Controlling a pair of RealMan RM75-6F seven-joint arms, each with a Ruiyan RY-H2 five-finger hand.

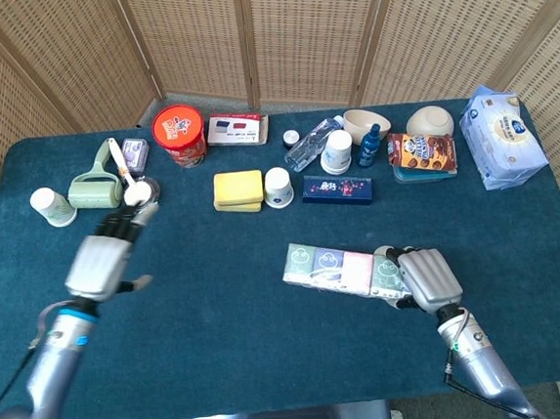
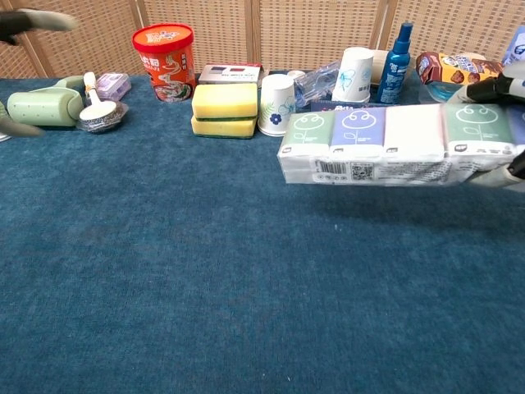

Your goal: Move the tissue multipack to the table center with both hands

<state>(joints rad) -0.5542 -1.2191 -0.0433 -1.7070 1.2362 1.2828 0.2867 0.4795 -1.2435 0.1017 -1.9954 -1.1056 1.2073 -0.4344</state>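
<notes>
While my right hand (image 1: 421, 276) grips one end, the scene reads so:
Multipack (image 1: 331, 266): in front of the blue box (image 1: 337, 189), lying lengthwise across the table (image 1: 220, 303); in the chest view it appears lifted clear of the cloth, a shadow beneath it.
Right hand: clasped over the multipack's end farthest from the sponges (image 1: 238, 191), fingers wrapped round it.
Left hand (image 1: 104, 256): released, holding nothing, fingers loosely extended, well apart from the multipack, near the lint roller (image 1: 94, 189).
Cup (image 1: 278, 186): just beside the sponges, behind the multipack.
</notes>
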